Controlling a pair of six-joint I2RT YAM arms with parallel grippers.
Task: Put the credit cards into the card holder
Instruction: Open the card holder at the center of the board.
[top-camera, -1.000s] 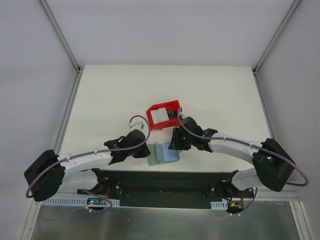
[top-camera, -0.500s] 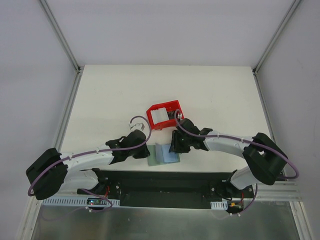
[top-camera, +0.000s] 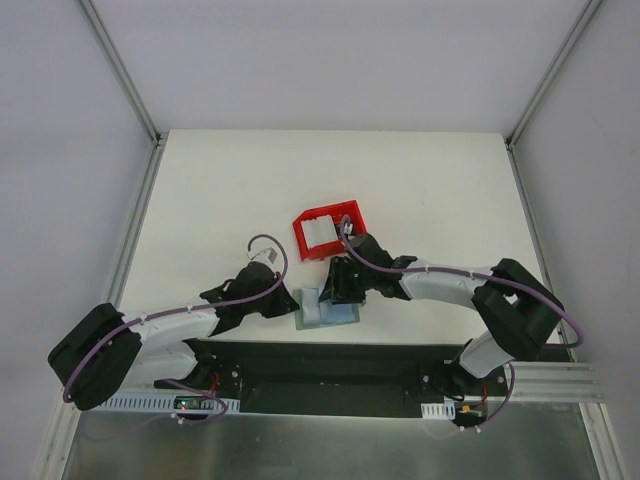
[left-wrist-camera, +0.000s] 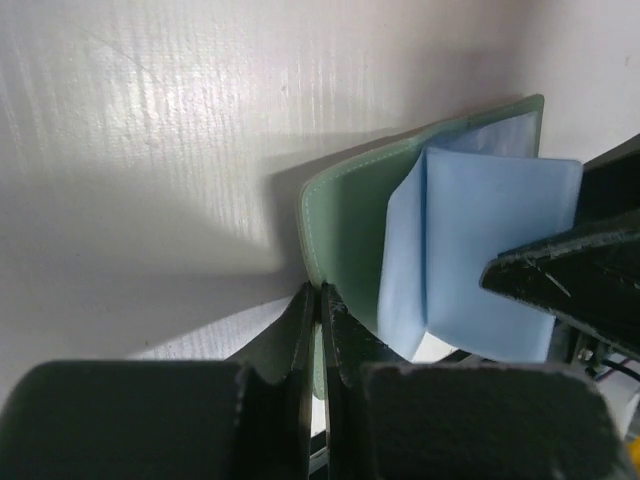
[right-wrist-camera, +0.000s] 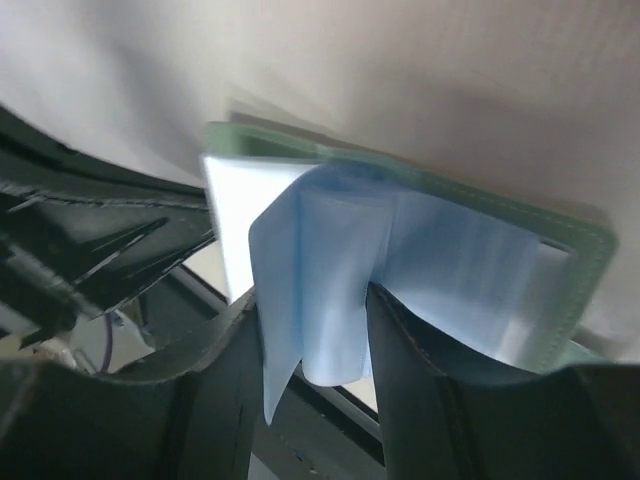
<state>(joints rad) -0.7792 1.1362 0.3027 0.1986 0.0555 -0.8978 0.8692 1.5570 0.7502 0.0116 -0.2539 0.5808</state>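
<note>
the flat grey-green folding card holder, just on the arms' side of the red plastic bin, is clamped at its cover edge by the closed left gripper. its blue inner leaf is straddled by the right gripper, though whether it is gripped cannot be told. the leaf is best lifted gently so that a pocket is opened for the pale credit cards seen inside the bin.

left arm low | left fingers pressed together | right arm low | right fingers apart

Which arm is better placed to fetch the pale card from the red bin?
Right. The right gripper sits close by the red bin; the left gripper is shut on the card holder, on its green cover, propping it open.
</note>
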